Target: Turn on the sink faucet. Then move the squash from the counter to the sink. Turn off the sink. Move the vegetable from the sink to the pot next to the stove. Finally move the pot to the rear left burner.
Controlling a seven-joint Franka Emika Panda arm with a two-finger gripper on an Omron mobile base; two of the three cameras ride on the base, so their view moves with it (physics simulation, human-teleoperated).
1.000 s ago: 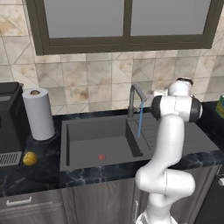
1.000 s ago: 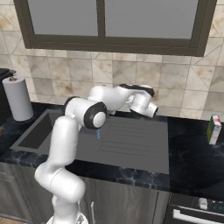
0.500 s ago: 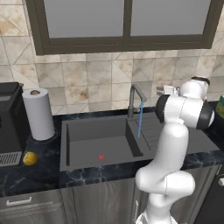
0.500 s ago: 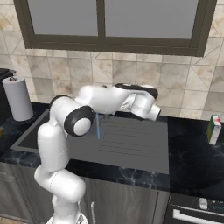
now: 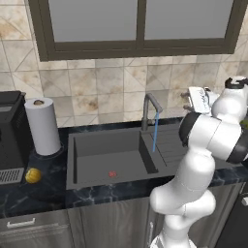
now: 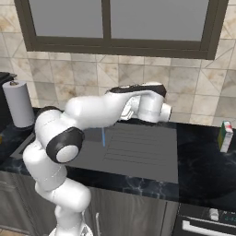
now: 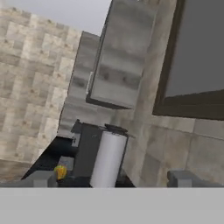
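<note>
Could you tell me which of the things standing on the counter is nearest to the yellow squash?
The black appliance at the far left is nearest the squash, which lies by its front corner; the paper towel roll stands farther back, and the carton is far right.

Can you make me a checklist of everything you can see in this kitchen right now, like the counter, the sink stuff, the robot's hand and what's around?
Surface: black marble counter, glossy with white veins.
Job's things: sink faucet running, a blue stream falls from its spout onto the ribbed drainboard; sink holds no squash; squash on the counter, left of the sink.
Clutter: paper towel roll upright; black appliance at far left; small carton on the right counter.
Grippers: gripper raised, fingers apart, holding nothing.
Cables: nothing seen.
Surroundings: tiled wall, dark-framed window, grey upper cabinets.
</note>
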